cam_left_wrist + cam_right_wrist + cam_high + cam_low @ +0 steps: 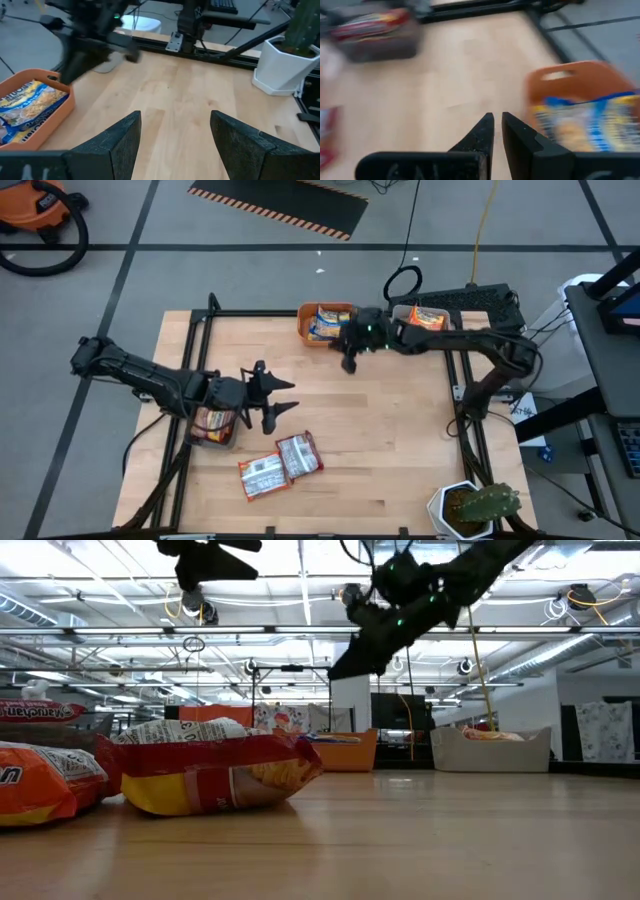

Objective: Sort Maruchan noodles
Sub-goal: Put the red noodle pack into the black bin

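While loose, two packets (280,467) — one table (400,440).

Desk (400,450) layout: two packets (280,465) side by side at front edge, bin w/ packet (326,323) at rear edge, plant pot (470,508) at front-right corner.

My left arm reaches in from the left edge of the counter, elbow bent, wrist level. My left gripper (283,399) hangs above the boards with its jaws spread wide and nothing between them. My right arm folds back from the right rear corner and stretches leftward. My right gripper (349,364) is raised off the counter, jaws nearly together, gripping nothing.
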Controlling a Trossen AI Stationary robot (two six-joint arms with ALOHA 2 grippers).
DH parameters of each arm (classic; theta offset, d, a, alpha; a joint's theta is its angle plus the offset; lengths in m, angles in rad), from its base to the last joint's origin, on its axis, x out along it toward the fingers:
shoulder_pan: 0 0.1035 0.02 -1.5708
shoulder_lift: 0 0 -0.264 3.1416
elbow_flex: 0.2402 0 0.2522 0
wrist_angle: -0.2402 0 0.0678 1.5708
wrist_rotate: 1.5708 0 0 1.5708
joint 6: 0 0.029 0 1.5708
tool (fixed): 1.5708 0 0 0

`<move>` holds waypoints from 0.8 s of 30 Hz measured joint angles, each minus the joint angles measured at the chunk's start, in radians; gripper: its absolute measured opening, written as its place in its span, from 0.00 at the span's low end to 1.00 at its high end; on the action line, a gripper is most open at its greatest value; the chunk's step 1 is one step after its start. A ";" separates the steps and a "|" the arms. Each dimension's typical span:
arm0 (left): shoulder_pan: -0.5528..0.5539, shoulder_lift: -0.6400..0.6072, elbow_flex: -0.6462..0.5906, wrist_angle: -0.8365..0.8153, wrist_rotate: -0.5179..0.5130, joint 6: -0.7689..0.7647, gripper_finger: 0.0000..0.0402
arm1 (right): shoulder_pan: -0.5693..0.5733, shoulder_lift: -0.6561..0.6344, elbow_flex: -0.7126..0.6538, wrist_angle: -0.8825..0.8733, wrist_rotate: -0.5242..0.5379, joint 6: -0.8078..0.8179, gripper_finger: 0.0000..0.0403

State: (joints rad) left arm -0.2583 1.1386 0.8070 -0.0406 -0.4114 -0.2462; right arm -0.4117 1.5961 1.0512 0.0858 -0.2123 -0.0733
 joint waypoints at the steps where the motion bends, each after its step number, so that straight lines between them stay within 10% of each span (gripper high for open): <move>1: -0.006 0.000 0.000 0.000 0.000 0.000 0.61 | 0.032 -0.018 -0.010 -0.014 0.000 0.007 0.08; 12: -0.075 0.000 0.000 -0.039 -0.032 -0.089 0.61 | 0.397 -0.111 -0.226 0.241 0.017 0.218 0.08; 24: -0.164 0.139 -0.001 0.071 -0.115 -0.156 0.61 | 0.738 -0.050 -0.261 0.346 0.342 0.333 0.19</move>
State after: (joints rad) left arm -0.4219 1.2780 0.8059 0.0299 -0.5263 -0.4023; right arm 0.3264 1.5460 0.7898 0.4317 0.1293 0.2601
